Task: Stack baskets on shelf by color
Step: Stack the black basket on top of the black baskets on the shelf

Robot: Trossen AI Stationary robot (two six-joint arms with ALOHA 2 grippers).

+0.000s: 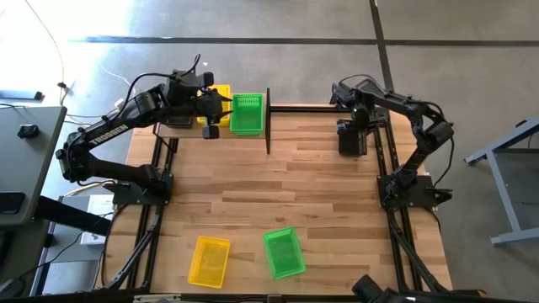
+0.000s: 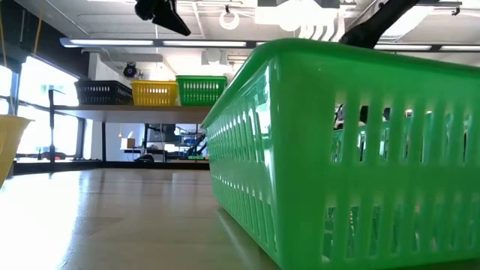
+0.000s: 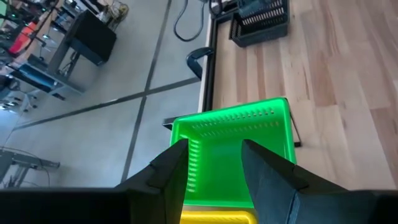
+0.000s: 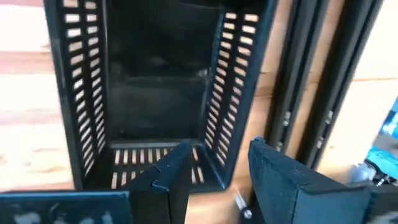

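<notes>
Three baskets are seen on the shelf point(image 2: 142, 109) in the low view, ordered left to right: a black basket point(image 2: 103, 92), a yellow basket point(image 2: 154, 92), a green basket point(image 2: 201, 90). In the high view the left gripper point(image 1: 212, 108) is held over the shelf's yellow basket, beside the green one; its fingers point(image 3: 163, 171) are spread apart with nothing between them. Two loose baskets are noted at the near edge of the table point(image 1: 337, 194): a yellow one point(image 1: 209, 260) to the left, a green one point(image 1: 284, 252) just beside it. At the far right, the right gripper point(image 1: 351, 126) is positioned over a lone black basket point(image 1: 350, 138) resting on the table; its fingers point(image 4: 171, 171) are parted, still above the basket.
</notes>
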